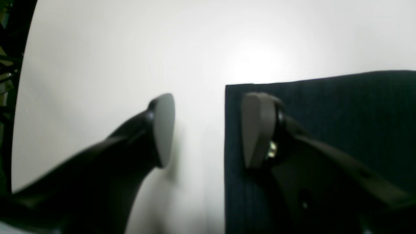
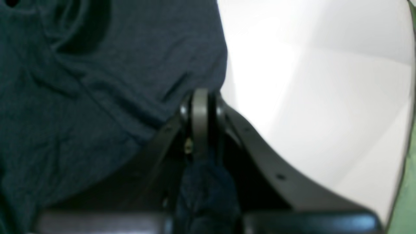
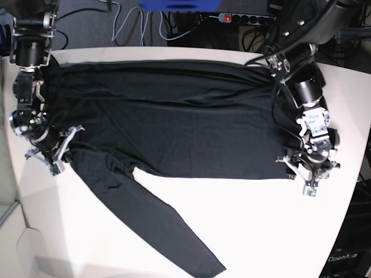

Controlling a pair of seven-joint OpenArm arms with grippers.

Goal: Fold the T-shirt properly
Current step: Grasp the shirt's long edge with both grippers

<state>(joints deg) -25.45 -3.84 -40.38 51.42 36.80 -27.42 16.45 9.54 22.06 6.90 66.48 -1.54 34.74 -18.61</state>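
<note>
The T-shirt (image 3: 174, 121) lies spread across the bench (image 3: 261, 231), one sleeve trailing toward the front edge, a pincer at each side edge.

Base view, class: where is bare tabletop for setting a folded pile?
Free: the white table between the T-shirt hem, its trailing sleeve and the near edge. Crowded: both ends, at the left gripper and right gripper.

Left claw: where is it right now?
In the base view the left claw sits at the right, at the T-shirt's near corner. In the left wrist view it is open, one finger over the fabric, the other over bare table.
</note>
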